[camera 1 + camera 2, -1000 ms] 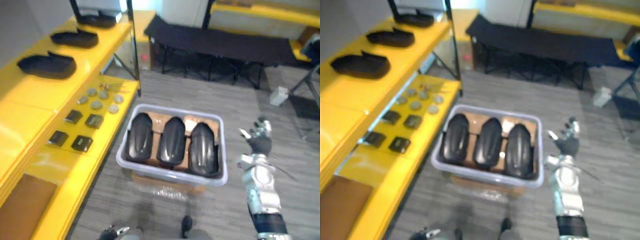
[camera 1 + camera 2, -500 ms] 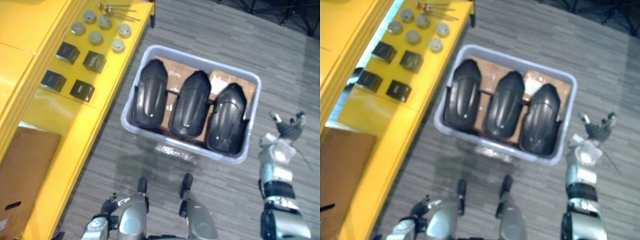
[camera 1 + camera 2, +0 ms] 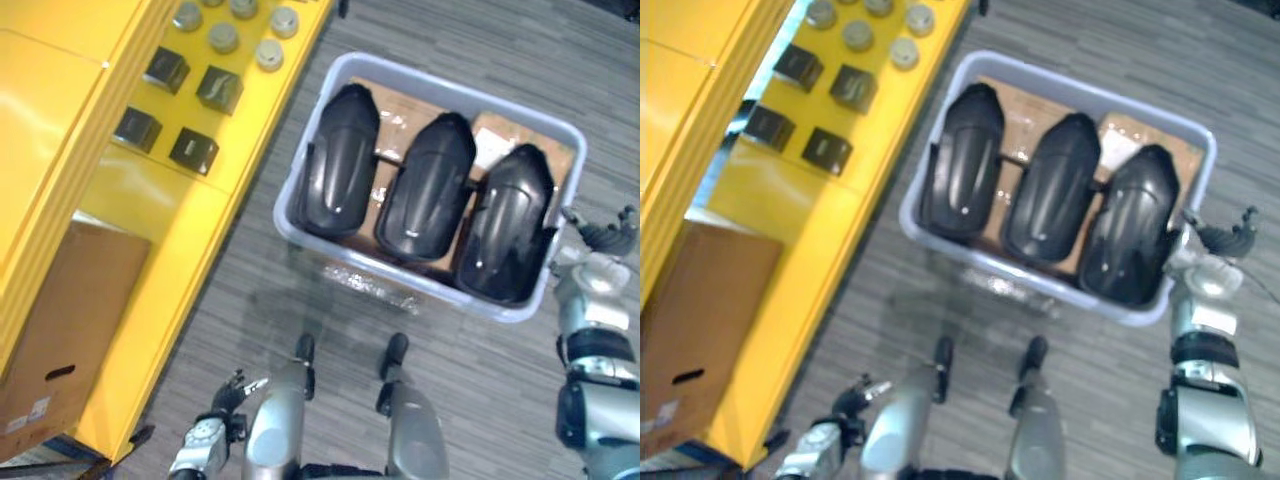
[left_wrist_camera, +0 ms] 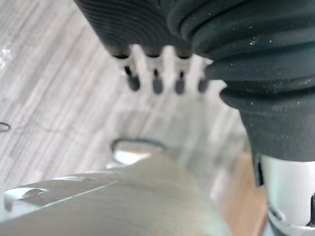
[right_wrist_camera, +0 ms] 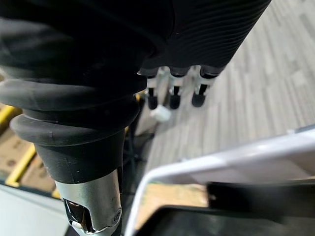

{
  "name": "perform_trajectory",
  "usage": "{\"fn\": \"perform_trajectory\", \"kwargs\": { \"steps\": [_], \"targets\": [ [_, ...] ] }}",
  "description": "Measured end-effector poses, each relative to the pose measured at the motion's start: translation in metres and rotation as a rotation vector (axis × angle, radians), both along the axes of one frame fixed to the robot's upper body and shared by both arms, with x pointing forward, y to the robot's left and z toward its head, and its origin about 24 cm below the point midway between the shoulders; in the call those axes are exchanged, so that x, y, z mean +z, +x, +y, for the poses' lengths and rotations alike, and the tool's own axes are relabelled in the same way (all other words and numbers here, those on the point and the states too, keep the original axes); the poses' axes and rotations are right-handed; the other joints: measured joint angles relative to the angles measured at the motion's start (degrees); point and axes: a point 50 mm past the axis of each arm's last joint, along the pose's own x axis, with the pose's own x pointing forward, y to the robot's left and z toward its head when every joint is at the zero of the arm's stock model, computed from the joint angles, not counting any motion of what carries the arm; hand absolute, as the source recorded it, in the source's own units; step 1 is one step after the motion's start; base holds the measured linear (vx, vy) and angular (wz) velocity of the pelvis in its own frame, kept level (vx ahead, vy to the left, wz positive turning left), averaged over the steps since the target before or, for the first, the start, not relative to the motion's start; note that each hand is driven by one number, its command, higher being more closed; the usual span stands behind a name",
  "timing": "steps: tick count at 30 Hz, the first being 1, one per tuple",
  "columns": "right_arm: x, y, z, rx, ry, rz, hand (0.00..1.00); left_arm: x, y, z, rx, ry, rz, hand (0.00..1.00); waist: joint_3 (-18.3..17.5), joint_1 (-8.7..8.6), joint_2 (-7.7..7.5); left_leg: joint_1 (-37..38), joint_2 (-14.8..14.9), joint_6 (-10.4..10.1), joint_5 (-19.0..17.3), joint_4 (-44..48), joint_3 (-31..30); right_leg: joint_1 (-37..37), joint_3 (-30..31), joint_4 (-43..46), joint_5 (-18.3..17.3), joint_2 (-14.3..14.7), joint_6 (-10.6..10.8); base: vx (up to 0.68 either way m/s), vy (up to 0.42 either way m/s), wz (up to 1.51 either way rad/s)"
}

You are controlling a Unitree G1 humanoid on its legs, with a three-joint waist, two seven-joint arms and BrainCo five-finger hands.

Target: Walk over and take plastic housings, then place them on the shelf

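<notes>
Three black plastic housings lie side by side in a pale grey bin [image 3: 300,228] on the floor: the left housing [image 3: 338,162], the middle housing [image 3: 426,187] and the right housing [image 3: 505,225]. My right hand [image 3: 606,236] hovers just outside the bin's right rim, beside the right housing, fingers straight and spread, holding nothing. In the right wrist view its fingers [image 5: 172,93] hang above the floor past the bin's rim [image 5: 221,157]. My left hand [image 3: 222,404] hangs low at the bottom, fingers relaxed and empty; its fingers [image 4: 156,81] point at the floor.
A yellow shelf [image 3: 120,200] runs along the left, carrying small dark blocks [image 3: 195,150], round grey caps [image 3: 224,38] and a brown cardboard box [image 3: 70,330]. Grey plank floor surrounds the bin.
The camera has tipped down and come closer, so the bin sits higher and to the right. My right hand now stands close against the bin's right rim.
</notes>
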Motion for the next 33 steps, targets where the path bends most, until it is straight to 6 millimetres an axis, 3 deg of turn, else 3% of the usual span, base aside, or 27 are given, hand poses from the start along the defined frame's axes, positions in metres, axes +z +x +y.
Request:
{"fn": "perform_trajectory", "kwargs": {
  "steps": [8,15,23,33],
  "targets": [
    [-0.028,-0.008,-0.001,0.018,0.034,0.148,0.0,0.003,0.005,0.0,0.016,-0.014,-0.022,0.0,0.2,-0.28,0.12,-3.0,0.4,-0.1,-0.2,2.8,-0.1,-2.3,0.0,2.2,-1.6,0.1,0.1,-0.11,-0.004,0.01],
    [-0.024,-0.005,0.0,-0.008,0.019,0.146,0.0,0.004,0.011,0.0,0.054,-0.02,-0.029,0.0,0.3,-0.14,0.35,-7.3,0.9,-0.3,-0.3,5.6,0.1,-6.9,0.3,5.3,-1.6,0.1,0.1,-0.01,0.007,-0.01],
    [-0.004,0.001,0.006,-0.08,-0.055,0.061,0.0,0.01,0.021,-0.01,0.09,-0.069,-0.094,0.0,0.8,1.22,1.38,-11.2,1.5,-0.3,-1.8,10.2,-0.2,-12.8,0.2,15.0,-5.8,-0.9,0.0,-0.04,-0.006,0.03],
    [0.057,0.001,0.022,-0.181,-0.228,-0.191,0.0,0.017,0.029,-0.017,0.123,-0.115,-0.152,0.0,0.9,0.87,1.82,-12.8,1.6,-0.5,-1.8,12.4,0.0,-16.0,0.6,20.8,-8.2,-1.9,-0.2,-0.04,-0.019,0.02]
  ]
}}
